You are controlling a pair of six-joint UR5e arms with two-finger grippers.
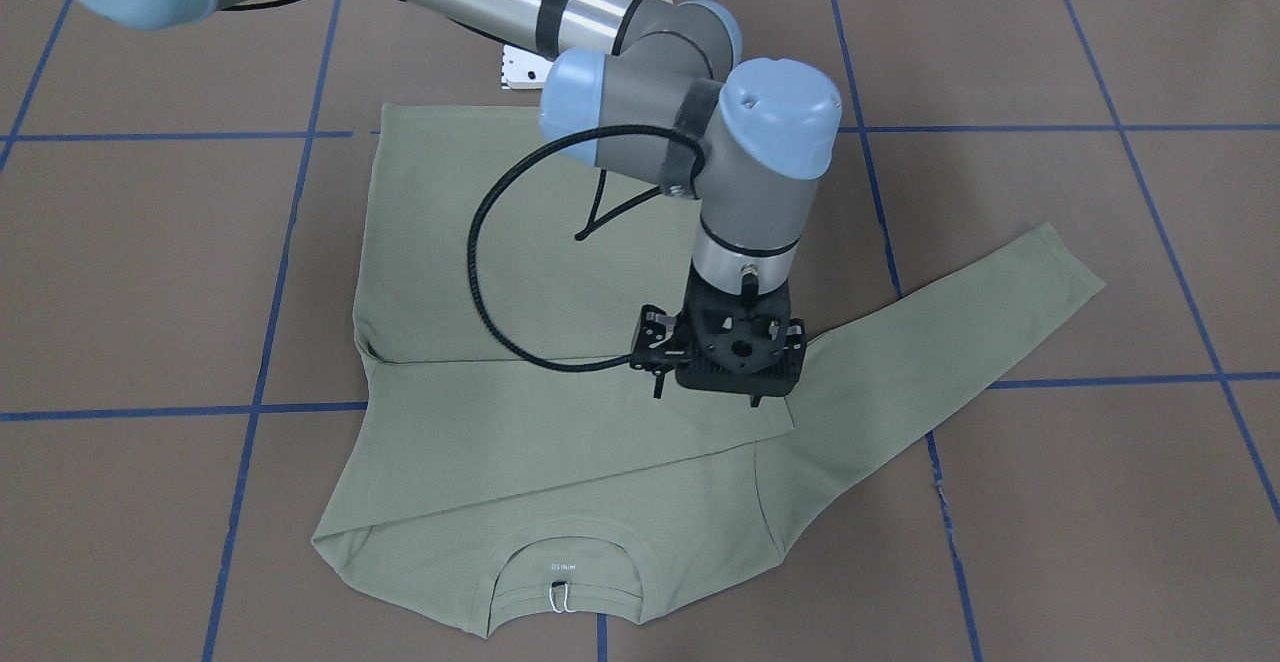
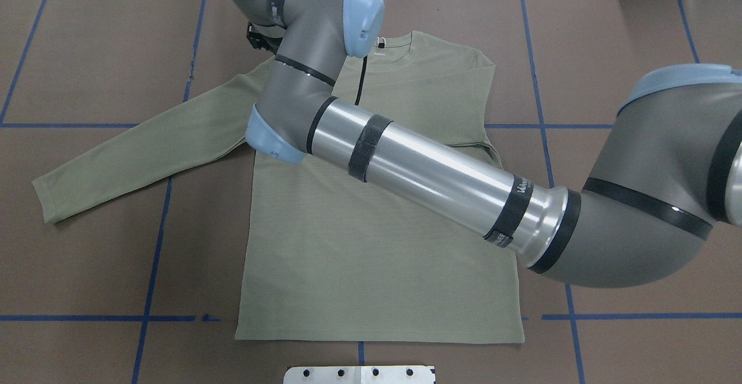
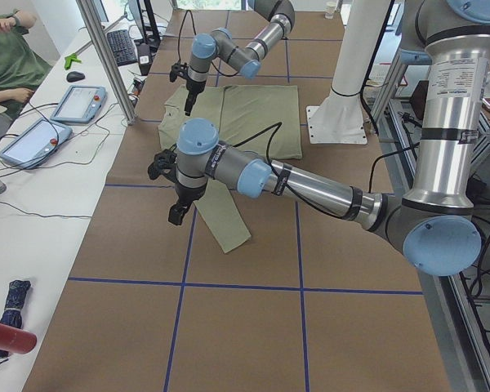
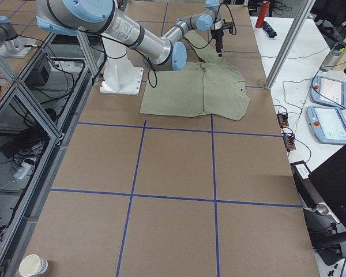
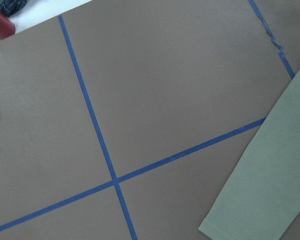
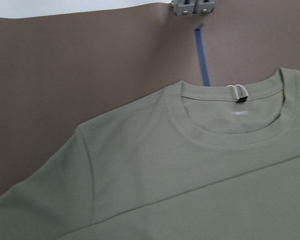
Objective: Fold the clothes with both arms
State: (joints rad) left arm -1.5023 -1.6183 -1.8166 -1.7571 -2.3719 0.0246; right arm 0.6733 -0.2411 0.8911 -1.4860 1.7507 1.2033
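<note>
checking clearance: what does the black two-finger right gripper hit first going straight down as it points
The right gripper would likely meet the pale sage-green long-sleeved knit shirt, near its folded-over sleeve's cuff; the gap is hard to judge.

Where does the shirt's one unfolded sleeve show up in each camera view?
Front-facing: sleeve in the right half, slanting up-right.
Overhead: sleeve in the left half, slanting down-left.
Exterior left: sleeve at centre, cuff toward the camera.
Exterior right: sleeve at top centre, far side of the shirt.
Left wrist: cuff end, lower right.
Right wrist: shoulder end only, lower left.
Shared landmark: ribbed collar.
</note>
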